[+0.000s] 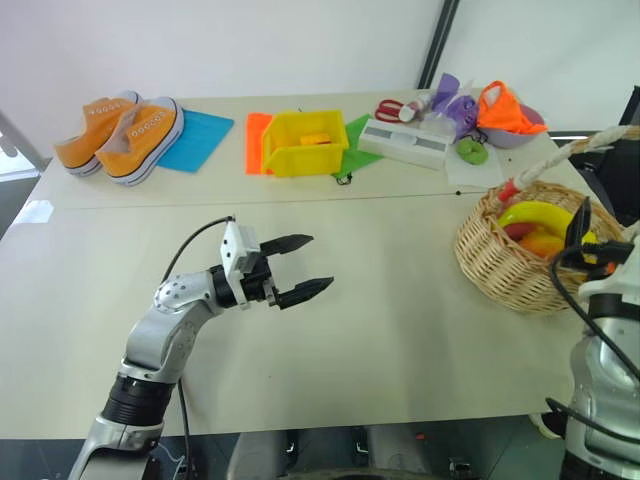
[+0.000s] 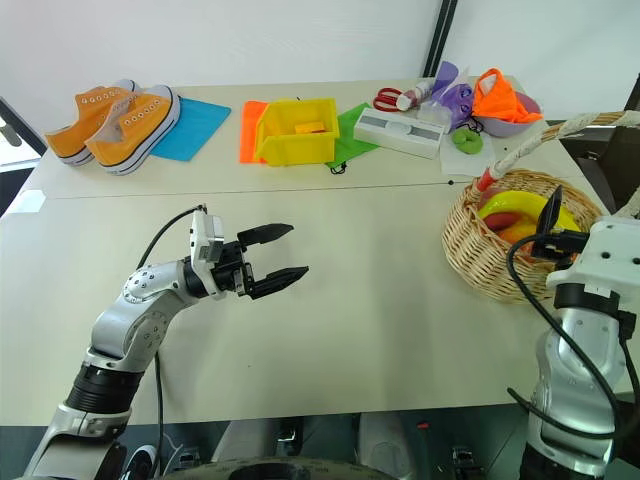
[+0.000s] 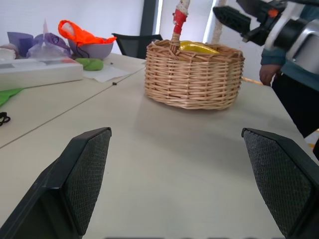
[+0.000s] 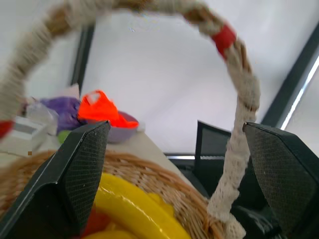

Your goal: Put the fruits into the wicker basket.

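Note:
The wicker basket (image 1: pixel 500 265) stands at the table's right side, its white-wrapped handle (image 1: pixel 560 155) with red ends arching over it. Inside lie a yellow banana (image 1: pixel 535 213) and an orange-red fruit (image 1: pixel 540 243). My right gripper (image 4: pixel 174 149) hovers at the basket's near right rim, open, with nothing between its fingers; the handle and banana lie just beyond it. My left gripper (image 1: pixel 318 262) hangs open and empty over the bare middle of the table, pointing right toward the basket (image 3: pixel 192 74).
Along the far edge lie orange sneakers (image 1: pixel 120 130), a blue mat (image 1: pixel 200 140), a yellow plastic bin (image 1: pixel 305 142), a white box (image 1: pixel 405 142) and a purple bowl with orange cloth (image 1: pixel 505 115). A person in teal (image 3: pixel 294 74) stands past the table's right end.

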Controlling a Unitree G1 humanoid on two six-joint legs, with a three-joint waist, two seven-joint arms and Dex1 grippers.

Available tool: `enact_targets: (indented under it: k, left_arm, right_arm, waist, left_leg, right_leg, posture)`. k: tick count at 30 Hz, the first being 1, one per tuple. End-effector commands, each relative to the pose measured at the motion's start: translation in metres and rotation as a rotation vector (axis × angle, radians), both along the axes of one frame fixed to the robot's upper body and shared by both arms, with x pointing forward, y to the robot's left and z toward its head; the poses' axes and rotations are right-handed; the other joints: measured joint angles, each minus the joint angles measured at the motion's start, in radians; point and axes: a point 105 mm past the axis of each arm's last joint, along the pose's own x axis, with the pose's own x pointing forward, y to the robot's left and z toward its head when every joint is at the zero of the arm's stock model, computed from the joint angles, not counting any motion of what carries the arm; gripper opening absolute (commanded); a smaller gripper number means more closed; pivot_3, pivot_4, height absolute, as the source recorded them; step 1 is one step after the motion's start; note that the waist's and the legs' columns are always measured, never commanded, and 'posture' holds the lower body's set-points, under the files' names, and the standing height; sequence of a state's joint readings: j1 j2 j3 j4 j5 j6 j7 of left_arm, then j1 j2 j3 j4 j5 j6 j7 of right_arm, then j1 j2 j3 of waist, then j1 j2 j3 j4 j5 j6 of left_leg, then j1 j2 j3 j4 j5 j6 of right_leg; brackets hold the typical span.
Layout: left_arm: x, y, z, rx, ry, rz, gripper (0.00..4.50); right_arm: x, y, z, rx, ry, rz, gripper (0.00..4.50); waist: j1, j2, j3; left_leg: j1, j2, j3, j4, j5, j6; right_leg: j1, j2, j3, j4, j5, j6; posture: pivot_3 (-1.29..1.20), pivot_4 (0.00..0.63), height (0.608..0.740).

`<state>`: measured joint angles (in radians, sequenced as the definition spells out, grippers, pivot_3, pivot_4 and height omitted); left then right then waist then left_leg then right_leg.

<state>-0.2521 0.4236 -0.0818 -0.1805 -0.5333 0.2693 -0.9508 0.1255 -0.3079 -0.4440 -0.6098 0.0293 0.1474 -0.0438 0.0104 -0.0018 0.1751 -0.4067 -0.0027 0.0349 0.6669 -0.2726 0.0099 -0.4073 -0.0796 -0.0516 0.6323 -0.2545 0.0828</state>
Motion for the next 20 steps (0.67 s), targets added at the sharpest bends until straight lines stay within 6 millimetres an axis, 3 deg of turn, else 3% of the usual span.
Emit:
enact_targets:
  k: [1, 6, 9, 15, 20]
  left_arm:
    - [0.005, 0.014, 0.013, -0.01, -0.064, 0.073, 4.5]
    - [0.02, 0.057, 0.009, 0.053, -0.082, 0.299, 4.5]
    - [0.026, 0.09, 0.004, 0.097, -0.085, 0.461, 4.5]
    - [0.024, 0.151, -0.005, 0.131, -0.07, 0.753, 4.5]
    - [0.013, 0.175, -0.012, 0.11, -0.048, 0.878, 4.5]
  right_arm:
    - [0.003, 0.069, -0.001, -0.121, 0.0, 0.372, 4.44]
    - [0.022, 0.119, -0.025, 0.044, 0.206, 0.868, 4.44]
    - [0.019, 0.137, -0.032, 0.047, 0.33, 1.12, 4.44]
    - [0.033, 0.145, -0.051, -0.047, 0.492, 1.288, 4.44]
    - [0.043, 0.157, -0.059, -0.087, 0.536, 1.372, 4.44]
  waist:
    - [-0.007, 0.0, 0.0]
    - [-0.024, 0.0, 0.0]
    - [-0.02, -0.001, 0.0]
    - [-0.013, -0.003, 0.0]
    - [-0.018, -0.003, 0.0]
  left_leg:
    - [0.0, 0.0, 0.0, 0.0, 0.0, 0.0]
    - [0.001, 0.001, 0.0, 0.0, 0.0, 0.0]
    - [0.002, 0.001, 0.0, 0.0, 0.0, 0.0]
    - [0.001, 0.0, -0.001, 0.0, 0.0, 0.0]
    - [0.001, 0.001, -0.001, 0.0, 0.0, 0.0]
  right_leg:
    - [0.0, 0.0, 0.0, 0.0, 0.0, 0.0]
    - [0.001, 0.0, 0.001, 0.0, 0.0, 0.0]
    - [0.001, -0.001, 0.001, 0.0, 0.0, 0.0]
    - [0.001, -0.003, 0.0, 0.0, 0.0, 0.0]
    - [0.0, -0.004, 0.0, 0.0, 0.0, 0.0]
  posture:
    - [0.0, 0.15, 0.74]
    - [0.0, 0.15, 0.74]
    - [0.0, 0.15, 0.74]
    - [0.0, 0.15, 0.74]
    - [0.0, 0.15, 0.74]
